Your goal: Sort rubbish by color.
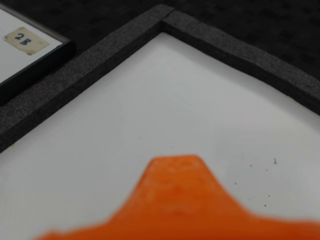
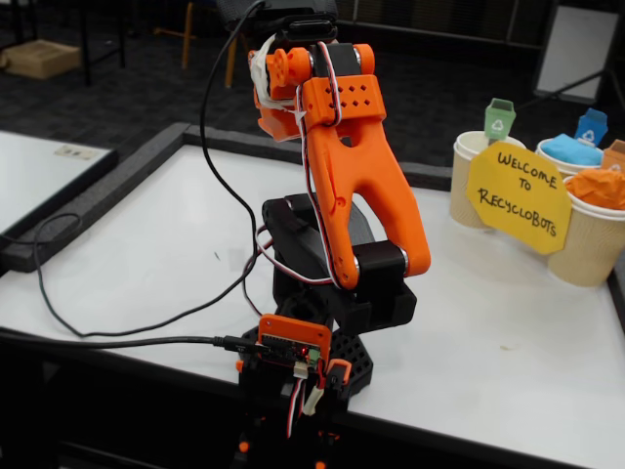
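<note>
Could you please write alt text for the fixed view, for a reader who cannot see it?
An orange robot arm stands folded upright on a white table, its gripper visible at its upper left. At right, paper cups hold a blue wad and an orange wad behind a yellow "Welcome to Recyclobots" sign.

The arm (image 2: 356, 186) stands folded upright — jaws raised, seemingly empty, state unclear.
</note>
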### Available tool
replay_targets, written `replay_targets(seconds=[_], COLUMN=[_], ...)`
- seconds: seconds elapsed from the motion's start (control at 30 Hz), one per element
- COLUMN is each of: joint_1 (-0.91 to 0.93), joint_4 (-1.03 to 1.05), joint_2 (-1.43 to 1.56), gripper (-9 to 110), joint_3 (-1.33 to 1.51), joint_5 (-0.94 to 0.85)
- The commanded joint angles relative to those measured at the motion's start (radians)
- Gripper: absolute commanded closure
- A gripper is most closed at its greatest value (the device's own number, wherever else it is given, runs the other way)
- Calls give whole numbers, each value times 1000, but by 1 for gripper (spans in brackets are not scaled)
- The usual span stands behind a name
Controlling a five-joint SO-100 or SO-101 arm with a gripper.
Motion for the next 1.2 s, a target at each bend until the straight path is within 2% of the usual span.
replay_targets(seconds=[0.0, 0.67, 0.93, 1.17], joint_1=[37, 942, 1169, 1249], joint_4=[-5, -12, -52, -77], joint_2=[-46, -115, -114, -114], gripper=[101, 101, 101, 101], joint_3=[-29, -63, -83, -106], joint_5=[-9, -9, -11, -11])
